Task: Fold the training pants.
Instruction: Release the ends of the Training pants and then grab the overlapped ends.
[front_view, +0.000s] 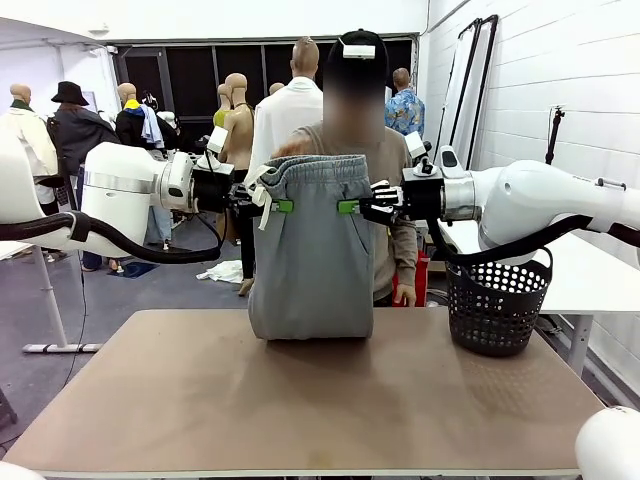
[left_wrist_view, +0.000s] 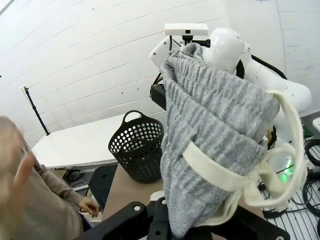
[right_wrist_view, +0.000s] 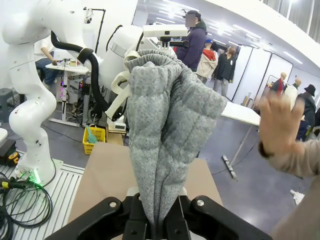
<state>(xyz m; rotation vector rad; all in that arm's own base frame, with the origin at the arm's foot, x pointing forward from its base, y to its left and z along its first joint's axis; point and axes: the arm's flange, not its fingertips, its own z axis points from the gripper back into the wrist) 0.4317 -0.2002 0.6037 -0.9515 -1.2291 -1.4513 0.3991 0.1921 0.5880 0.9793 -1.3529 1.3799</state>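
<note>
The training pants (front_view: 310, 250) hang as a grey curtain above the middle of the table's far edge, waistband uppermost. Their rounded lower end just touches the table (front_view: 300, 410) there. The jersey is soft and limp: it drapes in loose vertical folds, sags between its two held points and bunches thickly in both wrist views, so I judge it light, with no stiffness to keep a crease by itself. The gathered waistband is the firmest part and the sensible place to hold, one pinch at each side. The pants are taken just below the waistband: the left gripper (front_view: 283, 206) is clamped on their left side and the right gripper (front_view: 348, 206) on their right side, both closed tight on cloth. The white drawstring (left_wrist_view: 212, 172) loops free beside the left grip and could snag or trail into a fold. A person (front_view: 395, 150) stands right behind the pants at the far edge, and a black basket (front_view: 497, 305) sits near the table's far right corner.
</note>
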